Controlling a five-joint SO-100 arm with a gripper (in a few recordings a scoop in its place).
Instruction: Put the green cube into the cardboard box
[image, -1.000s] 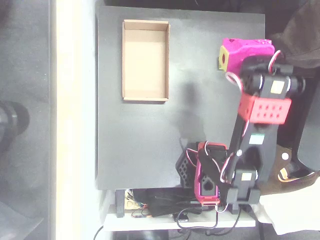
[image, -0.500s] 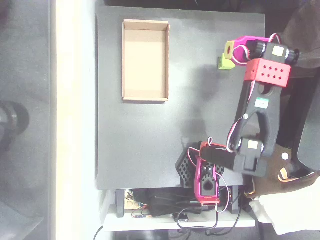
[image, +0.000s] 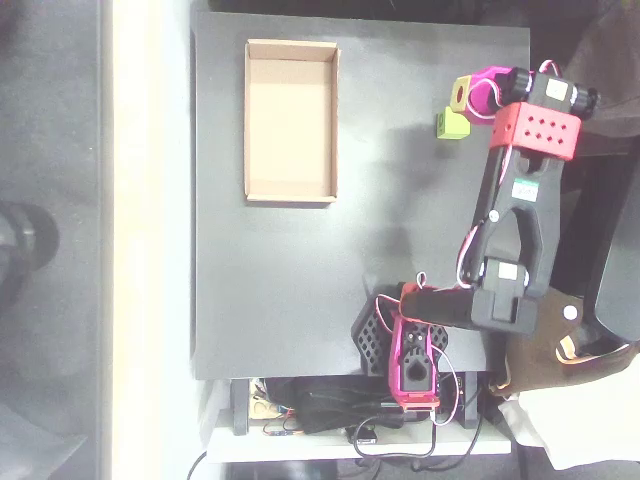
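Overhead view: a small lime, yellow-green cube (image: 449, 123) sits on the flat black table (image: 300, 270) in the upper right of the frame, near the table's right edge. The magenta claw (image: 468, 97) with its yellow ring is right over it, the ring just above and to the right of the cube; whether they touch cannot be told, and from this angle I cannot tell how far the claw's fingers are parted. Behind the claw, the arm's red perforated block (image: 535, 132) and black links (image: 512, 240) run down the right side of the frame to the base at lower centre. The shallow tan cardboard box (image: 290, 192), a lidless tray, lies in the upper left part of the table, well apart from the cube.
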